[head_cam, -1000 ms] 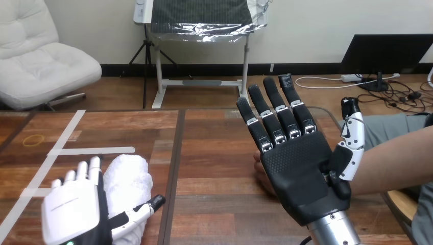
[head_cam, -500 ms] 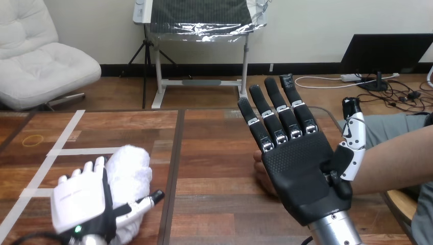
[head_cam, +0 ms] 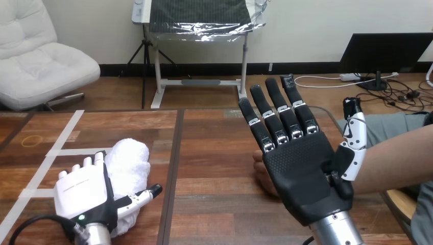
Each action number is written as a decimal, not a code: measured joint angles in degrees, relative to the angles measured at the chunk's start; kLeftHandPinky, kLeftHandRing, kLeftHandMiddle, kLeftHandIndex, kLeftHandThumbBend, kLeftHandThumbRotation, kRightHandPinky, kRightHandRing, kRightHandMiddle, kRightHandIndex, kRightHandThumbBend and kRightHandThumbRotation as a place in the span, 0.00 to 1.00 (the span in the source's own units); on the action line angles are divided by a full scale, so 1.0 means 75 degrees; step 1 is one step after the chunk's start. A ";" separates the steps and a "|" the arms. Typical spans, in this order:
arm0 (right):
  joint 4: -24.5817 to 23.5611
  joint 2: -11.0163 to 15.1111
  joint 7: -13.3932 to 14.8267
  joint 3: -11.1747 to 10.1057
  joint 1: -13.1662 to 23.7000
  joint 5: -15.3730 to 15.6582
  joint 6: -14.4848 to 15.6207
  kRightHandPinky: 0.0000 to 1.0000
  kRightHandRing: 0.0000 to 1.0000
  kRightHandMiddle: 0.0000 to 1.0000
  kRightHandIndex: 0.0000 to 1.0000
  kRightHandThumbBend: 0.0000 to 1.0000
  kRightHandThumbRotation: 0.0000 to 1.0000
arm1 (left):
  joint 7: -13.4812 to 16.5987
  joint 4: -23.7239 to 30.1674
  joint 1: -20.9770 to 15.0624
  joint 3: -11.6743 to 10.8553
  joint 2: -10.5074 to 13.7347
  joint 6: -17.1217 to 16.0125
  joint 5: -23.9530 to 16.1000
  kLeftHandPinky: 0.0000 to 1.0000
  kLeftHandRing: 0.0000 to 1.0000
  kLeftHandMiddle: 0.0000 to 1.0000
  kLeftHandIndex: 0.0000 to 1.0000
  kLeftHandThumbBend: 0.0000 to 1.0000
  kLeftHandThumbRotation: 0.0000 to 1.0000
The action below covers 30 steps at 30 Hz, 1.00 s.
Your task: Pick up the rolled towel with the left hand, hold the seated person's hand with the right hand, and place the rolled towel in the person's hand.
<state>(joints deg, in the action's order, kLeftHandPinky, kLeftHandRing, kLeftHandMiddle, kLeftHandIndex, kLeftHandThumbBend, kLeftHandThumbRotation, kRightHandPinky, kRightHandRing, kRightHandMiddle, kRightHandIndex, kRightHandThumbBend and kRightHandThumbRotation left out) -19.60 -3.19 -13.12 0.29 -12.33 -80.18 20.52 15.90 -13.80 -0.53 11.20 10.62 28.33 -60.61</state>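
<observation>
We are tightening our left robot hand (head_cam: 81,195) round the rolled towel (head_cam: 128,162), ready for lifting; our right robot hand (head_cam: 301,176) is staying open before the person's hand (head_cam: 261,173).

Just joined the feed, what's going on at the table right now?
The robot's left hand is on the rolled towel at the near left of the table, with fingers and thumb curled round it. The towel rests on the wood and is not yet lifted. The right hand is raised with its palm toward the camera and its fingers straight, holding nothing. The person's hand lies on the table just behind it, partly hidden, and the right hand has not closed on it.
</observation>
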 measured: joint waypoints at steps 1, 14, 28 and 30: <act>-0.0001 0.0000 0.0000 -0.0010 0.0000 0.0000 0.0002 1.00 1.00 1.00 1.00 0.42 0.77 | -0.0026 -0.0038 -0.0038 0.0019 0.0003 0.0046 0.0000 0.96 0.94 0.95 0.94 0.94 0.88; -0.0034 0.0006 0.0001 -0.0093 0.0000 0.0158 0.0023 1.00 1.00 1.00 1.00 0.42 0.75 | -0.0467 -0.0365 -0.0514 0.0230 0.0173 0.0482 0.0148 0.91 0.93 0.95 0.95 0.97 0.93; -0.0054 0.0007 0.0071 -0.0141 0.0000 0.0180 0.0060 1.00 1.00 1.00 1.00 0.44 0.71 | -0.0408 -0.0638 -0.0748 0.0320 0.0383 0.0485 0.0490 0.40 0.43 0.50 0.74 0.92 0.70; -0.0055 0.0007 0.0087 -0.0145 0.0000 0.0180 0.0061 1.00 1.00 1.00 1.00 0.44 0.71 | -0.0373 -0.0642 -0.0746 0.0315 0.0405 0.0415 0.0583 0.32 0.36 0.44 0.70 0.88 0.61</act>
<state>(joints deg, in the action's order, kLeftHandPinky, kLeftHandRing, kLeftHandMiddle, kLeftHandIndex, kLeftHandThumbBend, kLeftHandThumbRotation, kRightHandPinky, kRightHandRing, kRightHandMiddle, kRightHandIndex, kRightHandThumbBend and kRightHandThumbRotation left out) -20.01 -3.14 -12.46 -0.80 -12.33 -78.83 20.98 13.10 -18.62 -6.13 13.56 13.66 31.45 -56.24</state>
